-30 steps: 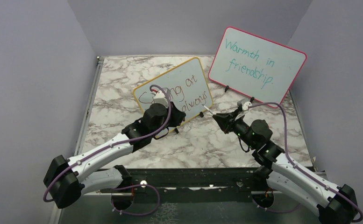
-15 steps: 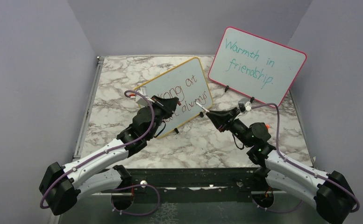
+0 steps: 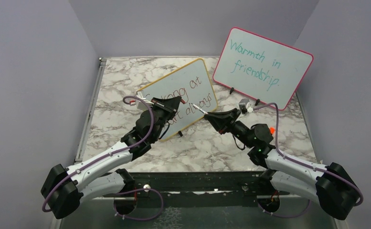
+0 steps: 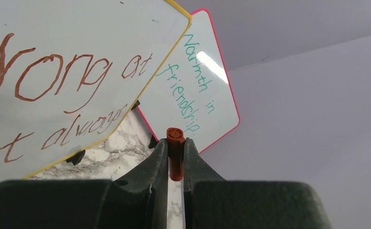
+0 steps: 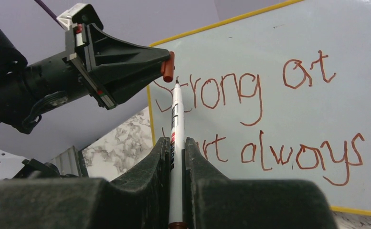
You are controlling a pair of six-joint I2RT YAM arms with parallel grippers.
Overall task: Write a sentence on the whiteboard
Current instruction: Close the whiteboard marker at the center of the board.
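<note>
Left end effector (image 3: pixel 177 101) pinching cap (image 4: pixel 175 157), hiding sentence (image 3: pixel 193 85) start on whiteboard (image 3: pixel 198 69)

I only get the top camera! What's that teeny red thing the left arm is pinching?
Observer: The left wrist view shows it. The left gripper is shut on an orange-red marker cap.
Operator: Is the pen inside it?
Observer: No. In the right wrist view, the marker held in the right gripper has its tip close by the cap, not inside it.
Operator: The arm hides the first word from me!
Observer: On the whiteboard, the sentence begins "Strong at".
</note>
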